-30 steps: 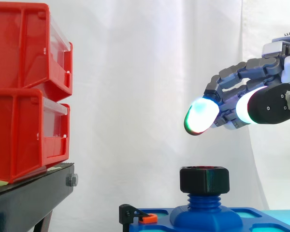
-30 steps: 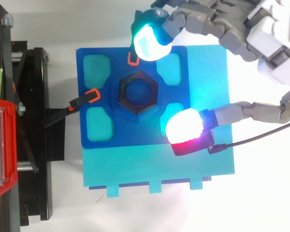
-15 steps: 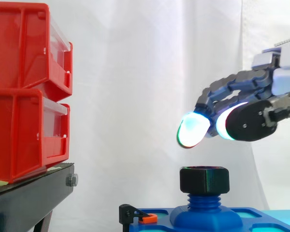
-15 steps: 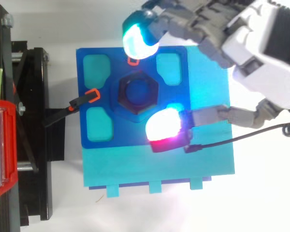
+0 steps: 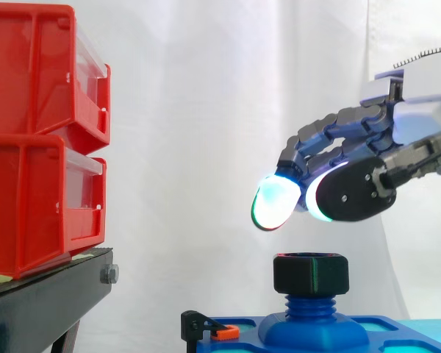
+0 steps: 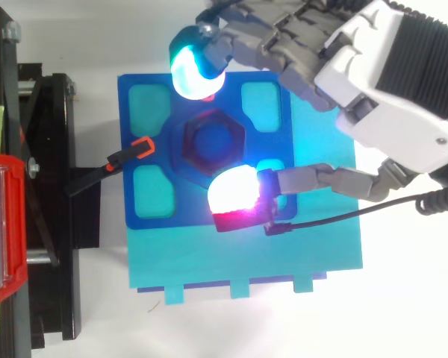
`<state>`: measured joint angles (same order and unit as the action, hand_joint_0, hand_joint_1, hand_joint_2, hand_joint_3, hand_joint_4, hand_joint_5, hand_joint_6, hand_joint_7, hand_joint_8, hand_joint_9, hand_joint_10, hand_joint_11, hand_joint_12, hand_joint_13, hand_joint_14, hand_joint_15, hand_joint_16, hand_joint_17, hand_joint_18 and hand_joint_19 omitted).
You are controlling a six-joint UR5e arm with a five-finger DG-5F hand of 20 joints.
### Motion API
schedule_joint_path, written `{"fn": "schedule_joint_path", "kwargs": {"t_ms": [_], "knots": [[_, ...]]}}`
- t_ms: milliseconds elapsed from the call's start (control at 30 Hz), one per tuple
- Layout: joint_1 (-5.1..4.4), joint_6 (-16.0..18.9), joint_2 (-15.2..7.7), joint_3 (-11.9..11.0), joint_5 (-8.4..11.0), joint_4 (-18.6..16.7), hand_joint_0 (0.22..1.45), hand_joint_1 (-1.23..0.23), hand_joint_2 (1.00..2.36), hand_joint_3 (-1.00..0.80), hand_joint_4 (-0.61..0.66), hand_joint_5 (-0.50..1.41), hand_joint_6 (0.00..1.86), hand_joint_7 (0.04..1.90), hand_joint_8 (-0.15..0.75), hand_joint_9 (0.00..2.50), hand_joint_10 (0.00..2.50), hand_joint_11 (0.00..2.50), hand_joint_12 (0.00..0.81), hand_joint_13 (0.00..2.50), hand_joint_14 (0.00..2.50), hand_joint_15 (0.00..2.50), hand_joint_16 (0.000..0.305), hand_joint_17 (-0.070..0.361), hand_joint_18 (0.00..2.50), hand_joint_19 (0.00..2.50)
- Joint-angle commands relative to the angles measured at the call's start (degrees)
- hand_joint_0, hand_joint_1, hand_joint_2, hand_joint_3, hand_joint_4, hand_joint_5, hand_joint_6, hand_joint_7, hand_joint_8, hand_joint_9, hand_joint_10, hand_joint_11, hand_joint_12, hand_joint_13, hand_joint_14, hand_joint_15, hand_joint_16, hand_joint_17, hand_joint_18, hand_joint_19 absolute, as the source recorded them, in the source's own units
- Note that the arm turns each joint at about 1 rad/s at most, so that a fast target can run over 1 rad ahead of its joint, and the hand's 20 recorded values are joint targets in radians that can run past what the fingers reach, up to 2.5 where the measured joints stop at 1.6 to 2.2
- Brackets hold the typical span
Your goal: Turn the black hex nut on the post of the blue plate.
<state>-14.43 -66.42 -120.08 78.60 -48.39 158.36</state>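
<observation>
The black hex nut (image 5: 311, 274) sits on the threaded blue post (image 5: 309, 307) at the middle of the blue plate (image 6: 153, 153). From above, the nut (image 6: 211, 142) shows between two glowing fingertips. My hand (image 5: 353, 195) hovers above and slightly right of the nut, a clear gap below its pads. Its fingers are spread and relaxed, holding nothing. In the top view the hand (image 6: 373, 89) reaches in from the upper right, a cyan pad (image 6: 191, 68) beyond the nut and a white-magenta pad (image 6: 235, 198) on its near side.
Two stacked red bins (image 5: 44, 140) stand on a black stand (image 5: 48, 301) at the left. An orange-tipped black clamp (image 6: 127, 155) grips the plate's left edge. The plate lies on a cyan base (image 6: 246, 257).
My hand has moved left and slightly down, so its fingertips now straddle the nut from above. The nut has not moved.
</observation>
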Motion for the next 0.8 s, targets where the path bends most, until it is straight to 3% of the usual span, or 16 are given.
{"fn": "schedule_joint_path", "kwargs": {"t_ms": [0, 233, 500, 767], "knots": [[0.01, -0.1, -0.9, 0.0, -0.47, -1.4, 0.44, -0.82, 1.0, -0.5, 0.19, -0.28, 0.5, 0.89, 0.222, 0.21, 0.0, 0.1, 0.368, 0.28, 0.0, 0.07, 0.055, 0.123, 0.3, 0.21], [0.01, -0.4, -0.9, 0.0, -0.74, -1.6, 0.49, -0.84, 1.0, -0.5, 0.17, -0.28, 0.5, 0.89, 0.204, 0.19, 0.0, 0.1, 0.351, 0.27, 0.0, 0.07, 0.051, 0.116, 0.28, 0.21], [0.28, -2.3, -0.9, 0.0, -3.2, -1.0, 0.5, -0.85, 1.0, -0.5, 0.16, -0.29, 0.5, 0.9, 0.199, 0.18, 0.0, 0.1, 0.347, 0.26, 0.0, 0.07, 0.05, 0.113, 0.27, 0.21], [0.36, -2.7, -0.9, 0.0, -4.25, -0.9, 0.43, -0.87, 1.0, -0.5, 0.19, -0.28, 0.5, 0.92, 0.223, 0.19, 0.0, 0.11, 0.372, 0.27, 0.0, 0.07, 0.055, 0.124, 0.31, 0.2]]}}
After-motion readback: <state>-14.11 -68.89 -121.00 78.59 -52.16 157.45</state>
